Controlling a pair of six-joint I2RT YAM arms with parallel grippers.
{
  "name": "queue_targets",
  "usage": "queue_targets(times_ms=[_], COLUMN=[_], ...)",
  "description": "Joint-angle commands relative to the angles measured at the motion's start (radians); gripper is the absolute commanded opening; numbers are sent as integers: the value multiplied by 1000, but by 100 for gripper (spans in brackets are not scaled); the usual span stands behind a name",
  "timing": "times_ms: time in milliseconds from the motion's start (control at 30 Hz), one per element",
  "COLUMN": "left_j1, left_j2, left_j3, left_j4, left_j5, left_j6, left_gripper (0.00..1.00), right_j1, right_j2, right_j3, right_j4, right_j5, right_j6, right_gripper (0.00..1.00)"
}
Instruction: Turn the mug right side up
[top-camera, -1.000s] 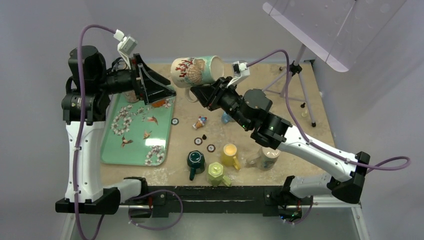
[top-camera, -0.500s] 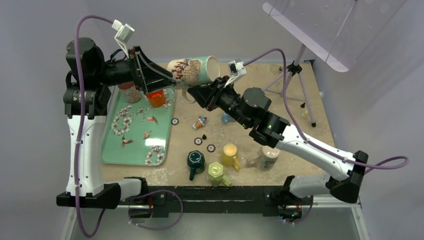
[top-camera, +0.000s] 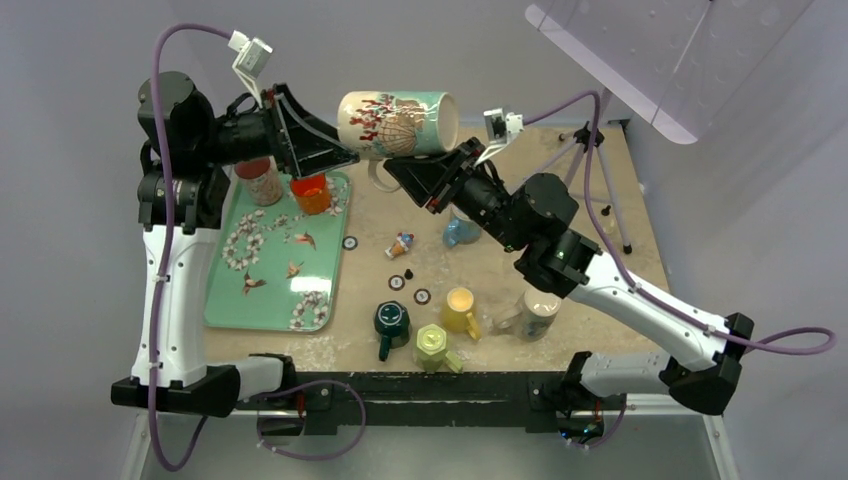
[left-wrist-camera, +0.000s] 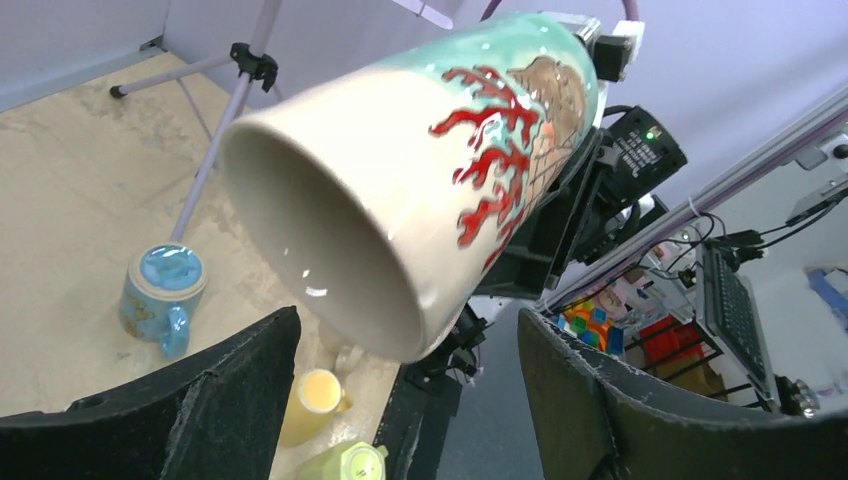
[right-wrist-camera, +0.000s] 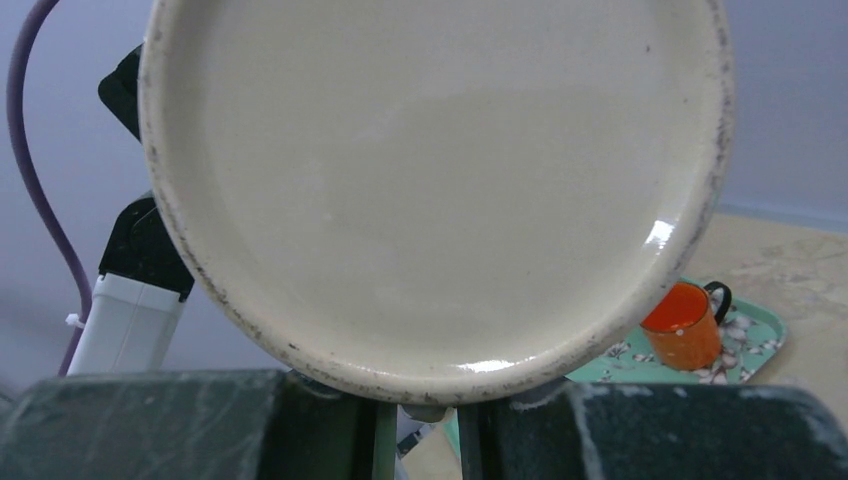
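Observation:
The large cream and teal mug (top-camera: 398, 123) with red coral and a shell on it hangs on its side in the air above the back of the table. My right gripper (top-camera: 400, 172) is shut on its handle from below. In the right wrist view the mug's flat cream end (right-wrist-camera: 430, 180) fills the frame above my right gripper (right-wrist-camera: 425, 425). My left gripper (top-camera: 338, 152) is open at the mug's left end. In the left wrist view the mug's open mouth (left-wrist-camera: 320, 240) faces the camera, above and between the wide-apart fingers of my left gripper (left-wrist-camera: 405, 335), not touching them.
A teal floral tray (top-camera: 260, 290) on the left holds an orange cup (top-camera: 311, 192) and a red patterned jar (top-camera: 262, 180). A blue mug (top-camera: 460, 233), dark green mug (top-camera: 391, 320), yellow mug (top-camera: 460, 305), lime mug (top-camera: 432, 345) and white mug (top-camera: 535, 312) stand on the table. A tripod (top-camera: 590, 140) is at back right.
The right arm has lifted the mug higher and levelled it out on its side. The left gripper has risen with it and stays open at the mug's left end.

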Motion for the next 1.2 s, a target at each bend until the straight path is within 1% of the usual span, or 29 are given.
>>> queue_targets(times_ms=[0, 67, 100, 200, 233, 267, 300, 333, 367, 433, 500, 567, 633, 667, 700, 733, 800, 833, 933, 1000, 1067, 1167], left_j1=[-32, -50, -54, -57, -57, -56, -56, -56, -56, -56, -55, -54, -54, -54, -54, -54, -54, -54, -53, -46, -30, -5], left_j2=[-7, -9, -9, -7, -2, 4, 6, 6, 5, 2, 2, 5, 11, 14, 17, 18, 17, 16, 21, 33, 47, 67], left_j3=[-29, -39, -51, -103, -110, -114, -118, -122, -123, -122, -117, -100, -59, -48, -45, -52, -98, -133, -227, -274, -324, -392], left_j4=[152, 177, 224, 441, 469, 474, 474, 474, 466, 426, 352, 230, 65, -3, -71, -125, -183, -192, -216, -240, -243, -228], left_j5=[15, 19, 27, 43, 43, 43, 42, 42, 43, 42, 28, -6, -69, -104, -140, -180, -252, -280, -366, -437, -490, -536], left_j6=[-142, -180, -222, -390, -412, -420, -423, -421, -414, -380, -326, -234, -99, -37, 21, 84, 169, 195, 269, 314, 348, 382], left_gripper=[82, 77, 73, 54, 46, 33, 15, 3, 0, 0, 0, 0, 0, 0, 0, 0, 0, 0, 0, 0, 0, 0], right_j1=[5, 5, 5, 0, -5, -12, -19, -23, -26, -33, -44, -57, -67, -69, -71, -71, -74, -74, -86, -91, -92, -92], right_j2=[28, 49, 58, 66, 64, 63, 63, 62, 60, 60, 59, 61, 69, 77, 87, 103, 137, 154, 235, 292, 347, 407], right_j3=[90, 96, 93, 64, 51, 41, 35, 29, 23, 11, -7, -40, -64, -72, -75, -75, -75, -76, -62, -44, -28, -40], right_j4=[200, 205, 209, 232, 235, 234, 230, 228, 228, 220, 218, 221, 215, 209, 200, 188, 167, 157, 117, 80, 41, 50], right_j5=[-101, -125, -131, -159, -154, -154, -154, -155, -156, -160, -159, -162, -159, -159, -160, -160, -159, -155, -165, -200, -227, -262], right_j6=[16, 25, 29, 32, 34, 37, 40, 41, 39, 38, 44, 61, 76, 78, 82, 82, 85, 90, 102, 87, 83, 94], right_gripper=[0, 0, 0, 0, 0, 0, 0, 0, 0, 0, 0, 0, 0, 5, 23, 34, 52, 58, 71, 77, 79, 80])
